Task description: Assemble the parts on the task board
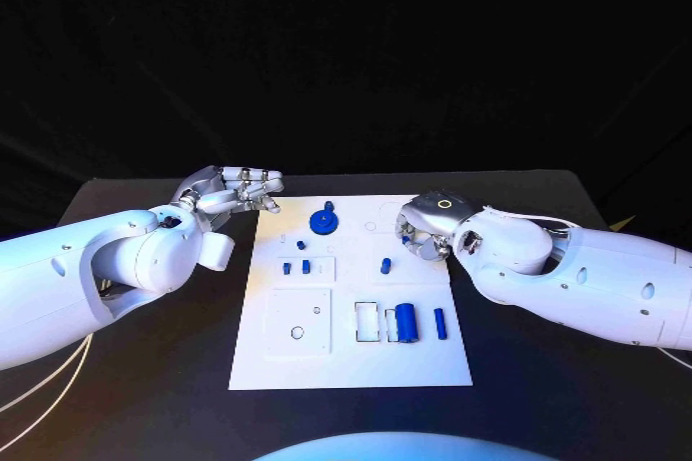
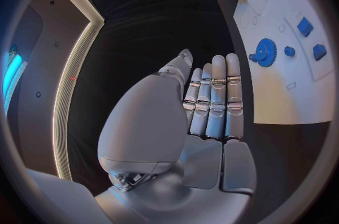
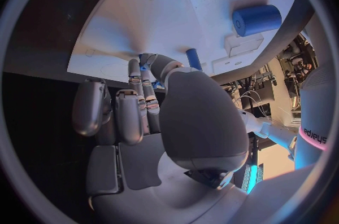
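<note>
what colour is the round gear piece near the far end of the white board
The round toothed gear is bright blue, clearest in the left wrist view.

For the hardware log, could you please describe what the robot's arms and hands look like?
Both arms, left arm and right arm, have smooth, rounded, glossy white shells. Thin pale cables trail under the left arm. The left hand and right hand are silver metal with segmented fingers.

The flat white rectangular task board (image 1: 351, 366) lies lengthwise in the middle of the black table. At its far end a blue toothed gear (image 1: 325, 221) lies flat with a small dark blue peg (image 1: 329, 205) just beyond it. Nearer, a fat blue cylinder (image 1: 407, 322) lies on its side, a slim blue rod (image 1: 438, 323) just beside it, and small blue blocks (image 1: 296, 267) sit left of centre.
</note>
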Robot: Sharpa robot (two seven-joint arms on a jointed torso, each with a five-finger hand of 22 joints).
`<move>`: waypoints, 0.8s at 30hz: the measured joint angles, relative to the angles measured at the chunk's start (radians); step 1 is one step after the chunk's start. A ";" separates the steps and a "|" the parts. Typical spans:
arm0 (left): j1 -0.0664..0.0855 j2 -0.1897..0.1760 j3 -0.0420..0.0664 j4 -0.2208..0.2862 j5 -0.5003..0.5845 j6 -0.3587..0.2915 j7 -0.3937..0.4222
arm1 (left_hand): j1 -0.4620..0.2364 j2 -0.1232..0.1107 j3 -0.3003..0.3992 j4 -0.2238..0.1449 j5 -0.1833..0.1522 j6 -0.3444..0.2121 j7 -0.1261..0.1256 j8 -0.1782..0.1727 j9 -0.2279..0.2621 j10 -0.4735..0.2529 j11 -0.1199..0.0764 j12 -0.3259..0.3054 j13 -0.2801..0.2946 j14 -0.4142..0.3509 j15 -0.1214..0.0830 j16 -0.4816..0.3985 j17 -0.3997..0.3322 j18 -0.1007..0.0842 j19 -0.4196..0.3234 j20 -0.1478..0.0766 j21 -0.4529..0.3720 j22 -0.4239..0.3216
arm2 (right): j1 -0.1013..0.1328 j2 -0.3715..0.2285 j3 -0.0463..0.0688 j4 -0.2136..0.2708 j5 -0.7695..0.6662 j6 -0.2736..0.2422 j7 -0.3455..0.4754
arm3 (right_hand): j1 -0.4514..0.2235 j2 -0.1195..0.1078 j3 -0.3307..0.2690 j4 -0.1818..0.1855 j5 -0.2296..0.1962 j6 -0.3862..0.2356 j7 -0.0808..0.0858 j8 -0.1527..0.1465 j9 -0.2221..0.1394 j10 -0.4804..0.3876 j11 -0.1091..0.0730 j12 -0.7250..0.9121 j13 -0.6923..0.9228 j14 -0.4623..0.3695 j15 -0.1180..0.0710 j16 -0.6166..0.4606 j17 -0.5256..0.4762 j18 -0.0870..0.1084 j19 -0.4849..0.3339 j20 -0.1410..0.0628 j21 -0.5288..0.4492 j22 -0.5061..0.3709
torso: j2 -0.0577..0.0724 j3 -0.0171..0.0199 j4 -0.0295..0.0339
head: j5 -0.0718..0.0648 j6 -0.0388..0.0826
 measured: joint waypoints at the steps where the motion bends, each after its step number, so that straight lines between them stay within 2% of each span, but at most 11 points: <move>1: 0.000 0.000 0.000 -0.001 0.000 0.000 -0.001 | 0.000 0.000 0.000 0.000 0.000 0.000 0.000 0.000 0.000 0.000 0.000 0.000 0.000 0.000 0.000 0.000 0.000 0.000 0.000 0.000 0.000 0.000 | 0.001 -0.002 0.001 0.004 0.000 -0.005 0.000 | 0.000 0.000 0.000 0.000 0.000 0.000 0.000 0.000 0.000 0.000 0.000 0.000 0.000 0.000 0.000 0.000 0.000 0.000 0.000 0.000 0.000 0.000 | 0.000 -0.0001 -0.0001 | 0.000 0.001; 8: 0.000 0.005 0.000 -0.007 0.000 0.000 -0.002 | 0.000 0.000 0.000 0.000 0.000 0.000 0.000 0.000 0.000 0.000 0.000 0.000 0.000 0.000 0.000 0.000 0.000 0.000 0.000 0.000 0.000 -0.001 | 0.006 -0.025 0.010 0.032 0.002 -0.053 0.002 | -0.005 0.005 0.000 0.000 -0.002 0.000 0.000 -0.001 0.000 0.004 0.001 0.000 -0.002 0.000 0.000 0.000 0.003 0.000 0.003 -0.004 0.010 0.001 | -0.001 -0.0004 0.0001 | -0.004 0.006; 16: 0.000 0.012 0.000 -0.011 0.000 -0.004 0.002 | -0.004 0.004 0.000 0.000 0.000 0.000 0.000 0.000 0.000 0.000 0.000 0.007 0.000 0.000 0.000 0.000 -0.001 0.000 0.004 0.004 0.000 -0.001 | 0.007 -0.068 0.016 0.093 0.019 -0.110 0.009 | -0.011 0.003 0.000 0.000 -0.002 0.000 0.000 -0.001 0.001 0.004 0.001 0.000 -0.002 0.000 0.000 0.000 0.004 0.000 0.007 0.000 0.012 0.001 | -0.001 -0.0012 -0.0002 | 0.003 0.010; 24: 0.000 0.020 0.000 -0.017 0.001 -0.009 0.009 | -0.004 0.004 0.000 0.000 0.000 0.000 0.000 0.000 0.000 0.000 0.000 0.007 0.001 0.000 0.000 0.000 -0.001 0.000 0.004 0.004 0.000 -0.002 | 0.007 -0.071 0.019 0.190 0.039 -0.160 0.022 | -0.011 0.003 0.000 0.000 -0.005 0.003 -0.003 -0.001 0.001 0.005 0.002 0.000 -0.002 0.000 0.000 0.005 0.007 0.000 0.011 -0.003 0.018 0.001 | -0.002 -0.0012 0.0001 | 0.022 0.013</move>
